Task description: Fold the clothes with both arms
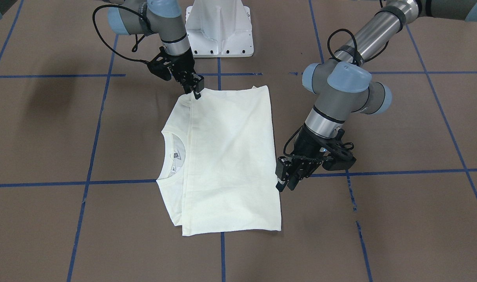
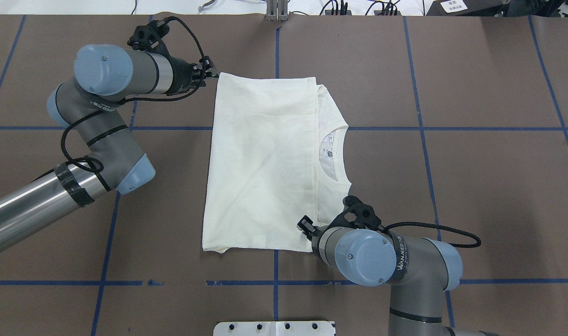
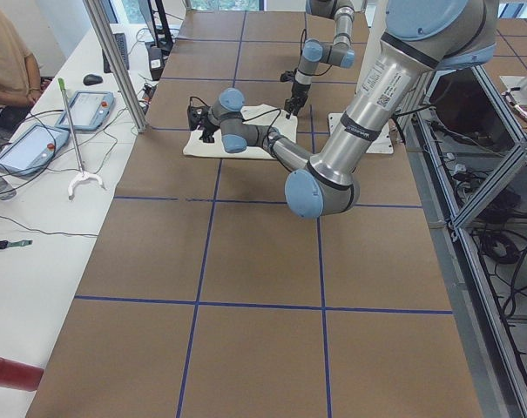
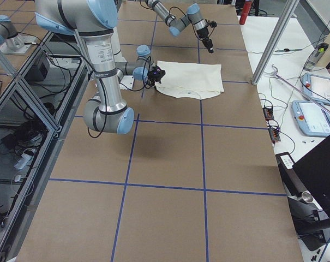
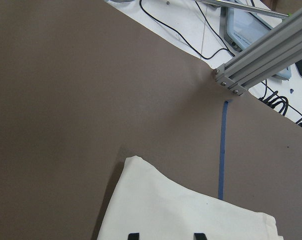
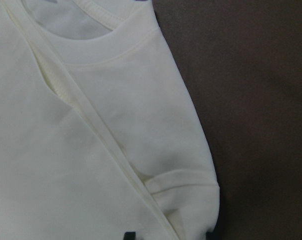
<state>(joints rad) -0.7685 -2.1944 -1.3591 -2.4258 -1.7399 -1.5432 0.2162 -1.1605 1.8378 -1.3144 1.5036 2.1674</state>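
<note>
Seen from overhead: shirt (image 2: 260, 158) flat mid-desk (image 2: 475, 186), plain cream side up, collar at 3 o'clock, long axis 12–6. Left tool (image 2: 213, 73) at shirt's 11 o'clock corner, right tool (image 2: 306, 226) at 5 o'clock corner. Wrist views show both with fingers apart, nothing clamped. Opposite corners, one arm nearer each. Surface matte brown, blue tape grid (image 2: 419, 128); white pedestal (image 2: 274, 328) at 6 o'clock edge.

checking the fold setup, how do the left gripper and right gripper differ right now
The left gripper is at the shirt's far folded-edge corner; the right gripper is at its near edge, by the neck opening. The left gripper's camera sees mostly table, the right gripper's mostly cloth. Both look open.
</note>
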